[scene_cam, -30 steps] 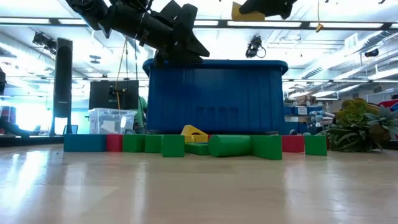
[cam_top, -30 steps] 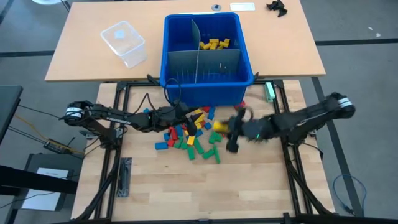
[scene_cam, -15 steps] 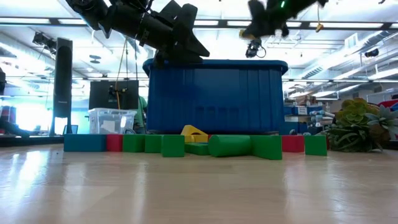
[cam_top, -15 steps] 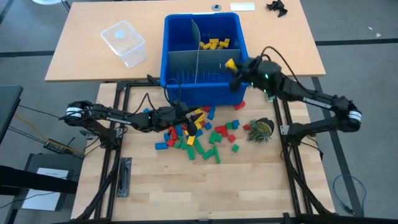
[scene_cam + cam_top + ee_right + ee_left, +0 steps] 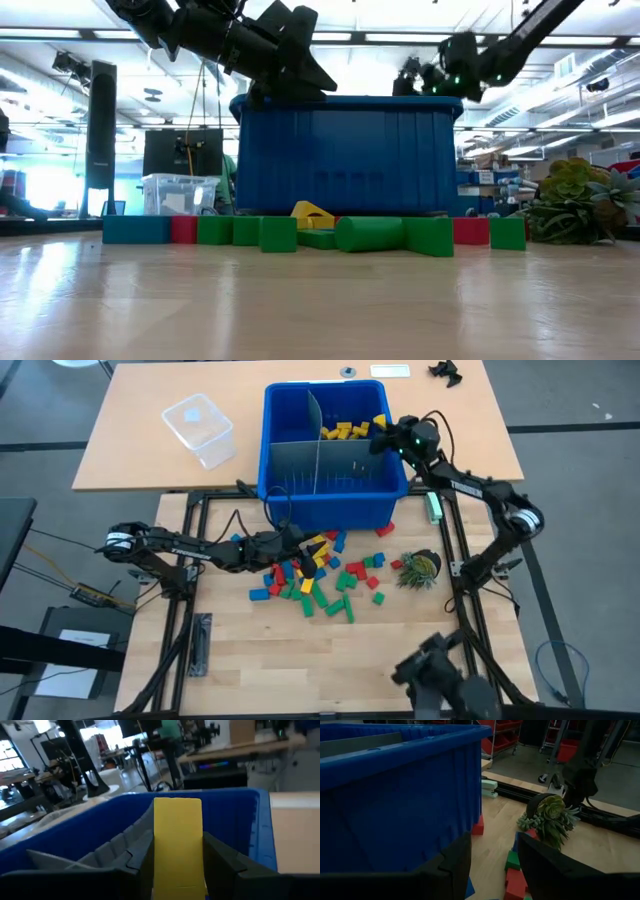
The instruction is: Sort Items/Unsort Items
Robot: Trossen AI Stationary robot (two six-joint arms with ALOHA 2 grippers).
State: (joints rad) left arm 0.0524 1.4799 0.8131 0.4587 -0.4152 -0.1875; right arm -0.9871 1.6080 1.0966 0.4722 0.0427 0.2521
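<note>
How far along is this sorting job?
Early on. A handful of yellow blocks already lie in one compartment of the blue bin. The right gripper is over that compartment, shut on another yellow block. Most of the mixed pile sits on the table, where the left gripper hovers.

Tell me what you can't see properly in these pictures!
- Low view: the big blue plastic bin hides its own inside; its tall wall blocks it.
- Left wrist view: the left gripper shows nothing between its fingers, but the bottom edge cuts them off.
- High view: the pile of small coloured toy blocks is too small to count, partly under the left arm.
- Right wrist view: the yellow block in the right gripper hides the bin compartment below.
</note>
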